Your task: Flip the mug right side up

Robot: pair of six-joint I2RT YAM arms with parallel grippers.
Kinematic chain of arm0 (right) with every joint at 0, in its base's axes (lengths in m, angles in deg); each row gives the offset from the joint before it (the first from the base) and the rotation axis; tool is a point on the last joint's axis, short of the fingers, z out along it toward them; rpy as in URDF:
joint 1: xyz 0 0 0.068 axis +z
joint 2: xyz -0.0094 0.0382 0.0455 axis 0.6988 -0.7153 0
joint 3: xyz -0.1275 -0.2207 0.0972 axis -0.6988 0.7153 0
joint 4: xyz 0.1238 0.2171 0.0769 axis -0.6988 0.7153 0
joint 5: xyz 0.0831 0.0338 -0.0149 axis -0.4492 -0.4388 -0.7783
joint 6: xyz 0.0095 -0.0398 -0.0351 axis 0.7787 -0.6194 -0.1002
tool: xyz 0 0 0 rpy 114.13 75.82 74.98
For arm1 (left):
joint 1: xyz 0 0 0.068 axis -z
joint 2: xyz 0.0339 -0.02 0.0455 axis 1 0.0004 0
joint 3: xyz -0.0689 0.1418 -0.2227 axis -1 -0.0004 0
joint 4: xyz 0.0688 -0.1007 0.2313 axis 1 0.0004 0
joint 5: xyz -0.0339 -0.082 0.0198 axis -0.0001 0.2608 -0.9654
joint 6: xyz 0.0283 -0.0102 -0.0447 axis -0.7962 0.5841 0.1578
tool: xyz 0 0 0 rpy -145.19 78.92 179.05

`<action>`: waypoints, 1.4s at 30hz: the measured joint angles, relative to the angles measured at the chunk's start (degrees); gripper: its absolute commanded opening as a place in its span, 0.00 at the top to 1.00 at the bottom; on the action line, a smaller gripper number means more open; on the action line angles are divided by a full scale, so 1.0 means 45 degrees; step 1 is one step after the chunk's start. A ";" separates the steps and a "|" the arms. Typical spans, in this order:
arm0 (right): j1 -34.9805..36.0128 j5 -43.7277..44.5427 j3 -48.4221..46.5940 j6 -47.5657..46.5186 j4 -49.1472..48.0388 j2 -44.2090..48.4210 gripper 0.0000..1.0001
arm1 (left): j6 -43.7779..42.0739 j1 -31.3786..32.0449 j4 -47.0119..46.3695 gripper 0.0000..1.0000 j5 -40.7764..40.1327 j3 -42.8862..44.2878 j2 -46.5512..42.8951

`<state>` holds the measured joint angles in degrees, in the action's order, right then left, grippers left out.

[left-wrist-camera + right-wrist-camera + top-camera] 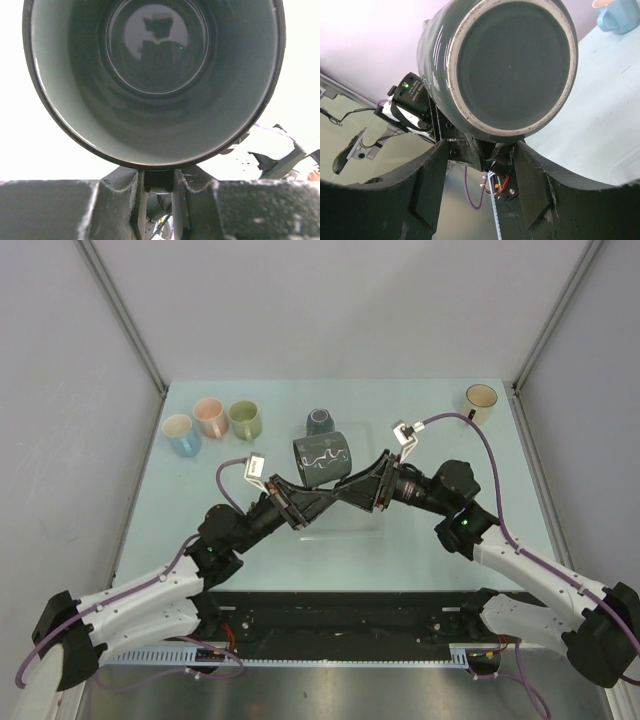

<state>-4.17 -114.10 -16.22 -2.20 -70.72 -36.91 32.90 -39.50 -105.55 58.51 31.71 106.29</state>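
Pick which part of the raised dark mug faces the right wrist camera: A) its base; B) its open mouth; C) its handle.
A: in that view the dark mug shows its closed bottom with a pale ring; its hollow inside shows only in the left wrist view.

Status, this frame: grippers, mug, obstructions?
Left gripper shut on dark grey ceramic mug, held sideways. Right gripper open at its base. Small dark cup close behind.

Upper rim of mug (155,85) beyond top edge
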 measured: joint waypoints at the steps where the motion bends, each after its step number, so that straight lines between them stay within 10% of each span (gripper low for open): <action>1: 0.0000 0.0029 0.0000 -0.0053 0.0112 0.0005 0.40 | -0.0078 0.0010 0.0141 1.00 -0.0019 0.0000 -0.0053; 17: -0.0058 0.0481 -0.0063 -0.0835 0.1637 0.0277 0.41 | -0.0967 0.0044 0.1496 1.00 -0.0384 0.0053 -0.0797; 31: -0.0151 0.2229 -0.0423 -0.2662 0.5697 0.3691 0.41 | -0.3818 -0.0670 0.7640 1.00 -0.3128 0.1651 -0.3157; 42: 0.0024 0.3881 -0.0423 -0.3551 0.8048 0.4231 0.42 | -0.5255 -0.5489 1.4426 1.00 -0.5285 0.5119 -0.0481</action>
<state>-4.06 -96.63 -18.12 -18.18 -34.51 -17.87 9.26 -64.20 -40.64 34.73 54.75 104.13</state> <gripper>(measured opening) 0.582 0.241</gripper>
